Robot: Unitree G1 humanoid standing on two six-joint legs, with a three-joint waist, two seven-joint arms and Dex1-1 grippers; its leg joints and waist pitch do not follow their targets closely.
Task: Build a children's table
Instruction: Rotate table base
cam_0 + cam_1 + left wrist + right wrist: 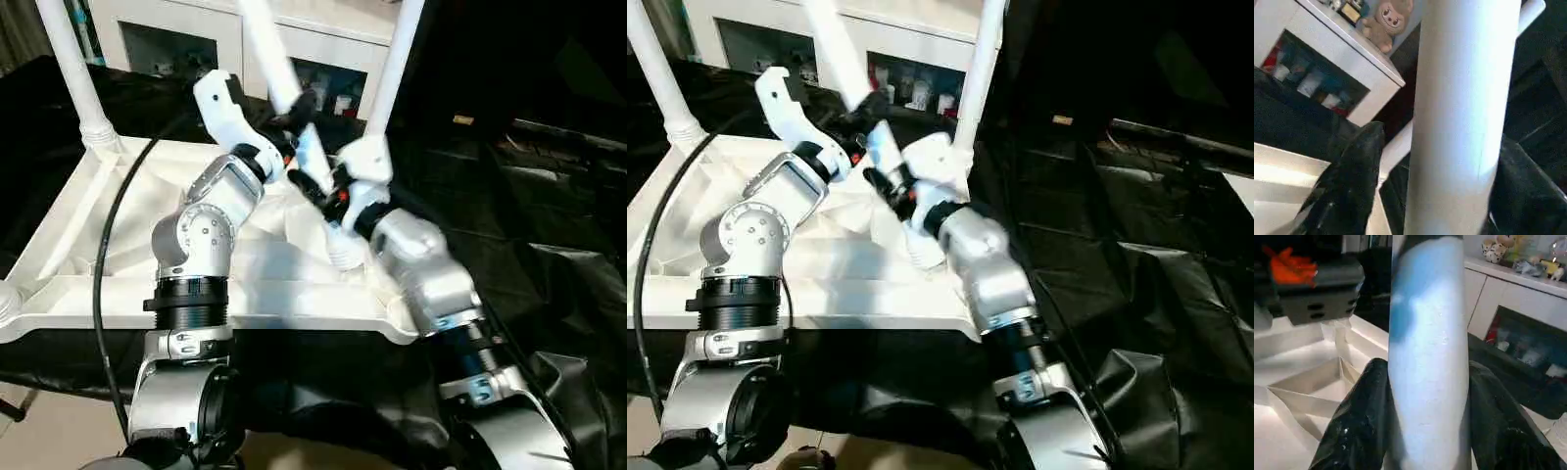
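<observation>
here, the white plastic square table top [245, 279] lies ribbed underside up on a black-draped surface [549, 294], two long white tapered tube legs [78, 73] standing upright in its far corner sockets. above its middle, the right gripper [1427, 396] clamps a third, tilted white leg [1427, 352] between both black fingers, while the left gripper [1430, 196] straddles the same leg higher up; whether it grips cannot be told.

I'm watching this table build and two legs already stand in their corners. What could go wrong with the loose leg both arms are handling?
1. The loose leg is tilted and its lower end sits on the ribs, not in a socket, so it may jam there.
2. The left gripper has jaws beside the leg, perhaps not clamped; it might slip.
3. The black cable crosses the tabletop and may snag.
</observation>
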